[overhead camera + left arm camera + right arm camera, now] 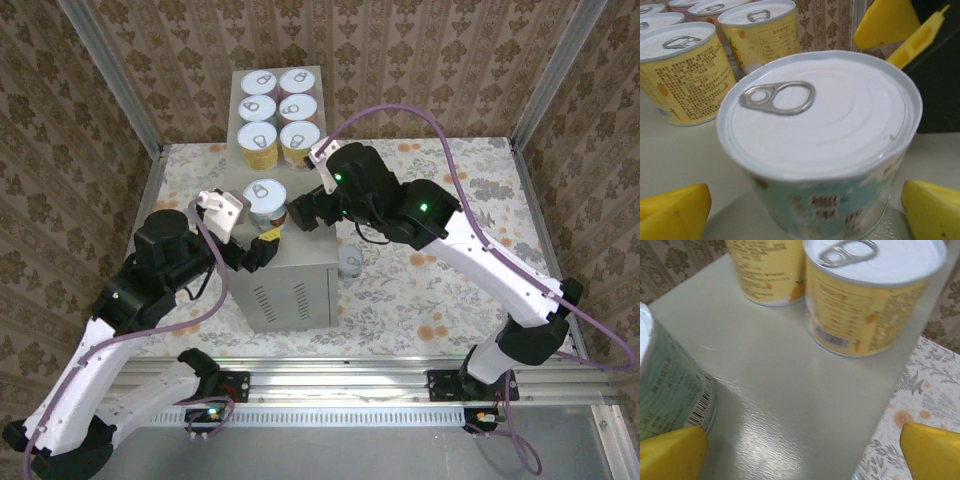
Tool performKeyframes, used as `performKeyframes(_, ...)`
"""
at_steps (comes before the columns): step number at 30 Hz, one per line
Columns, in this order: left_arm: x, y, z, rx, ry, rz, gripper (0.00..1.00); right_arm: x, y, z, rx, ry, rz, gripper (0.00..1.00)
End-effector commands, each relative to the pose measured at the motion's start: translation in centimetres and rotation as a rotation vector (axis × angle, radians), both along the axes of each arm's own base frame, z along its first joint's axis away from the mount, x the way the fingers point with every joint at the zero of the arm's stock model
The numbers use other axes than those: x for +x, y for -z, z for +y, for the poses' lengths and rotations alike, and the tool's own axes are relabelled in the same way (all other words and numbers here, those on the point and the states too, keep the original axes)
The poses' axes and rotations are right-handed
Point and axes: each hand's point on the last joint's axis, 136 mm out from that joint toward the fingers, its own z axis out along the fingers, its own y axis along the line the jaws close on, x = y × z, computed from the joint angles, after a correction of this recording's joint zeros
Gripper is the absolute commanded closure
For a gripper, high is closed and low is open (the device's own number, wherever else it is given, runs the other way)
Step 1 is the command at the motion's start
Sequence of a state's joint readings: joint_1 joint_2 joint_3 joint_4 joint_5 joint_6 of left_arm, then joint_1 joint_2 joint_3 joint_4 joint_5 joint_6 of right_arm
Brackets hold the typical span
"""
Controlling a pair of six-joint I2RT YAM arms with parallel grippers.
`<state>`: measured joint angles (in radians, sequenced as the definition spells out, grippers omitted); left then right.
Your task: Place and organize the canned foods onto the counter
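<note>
Legend: the right arm [470,240] is leaving a small round object [350,263] beside the counter [290,290] in plain view, a can with a pull-tab lid. Seven cans are standing on the counter: six cans [279,118] are forming a far block, and one teal can [815,130] is sitting between the spread fingers of the left gripper [802,215], untouched. The right gripper [800,452] is gaping beside it.

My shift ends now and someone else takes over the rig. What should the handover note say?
Left pincer: open, fingers either side of the teal can, not gripping it.
Right pincer: open, empty, over the near end of the counter.
Cans: six cans stand in two rows at the counter's far end; the teal can stands alone nearer the front; the eighth can sits on the floral floor right of the counter.
Done: seven on the counter.
Left: fetch the eighth can, then line up the last two with the rows.
</note>
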<state>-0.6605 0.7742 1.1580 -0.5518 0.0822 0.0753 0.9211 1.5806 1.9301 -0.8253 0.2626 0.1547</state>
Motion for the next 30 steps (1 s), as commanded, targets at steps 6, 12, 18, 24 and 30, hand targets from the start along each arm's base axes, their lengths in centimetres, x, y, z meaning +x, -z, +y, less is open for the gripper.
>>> performKeyframes(6, 1.6, -2.0, 0.7, -0.062, -0.048, -0.059, 0.0, -0.2, -1.3, 0.7, 0.027, -0.026, -0.029, 0.0)
performKeyframes(12, 3.0, -2.6, 0.6, -0.101, -0.074, -0.063, 0.02, -0.6, -1.8, -2.2, 0.031, 0.039, -0.054, 0.0)
performKeyframes(18, 3.8, -2.6, 0.5, -0.121, -0.088, -0.056, 0.04, -1.6, -2.0, -5.4, 0.051, 0.093, -0.068, 0.0)
performKeyframes(24, 4.3, -2.2, 0.6, -0.13, -0.104, -0.049, 0.07, -2.5, -2.3, -7.7, 0.065, 0.132, -0.081, 0.0)
performKeyframes(30, 4.7, -2.0, 0.3, -0.137, -0.098, -0.044, 0.12, -2.8, -2.1, -8.5, 0.07, 0.145, -0.077, 0.0)
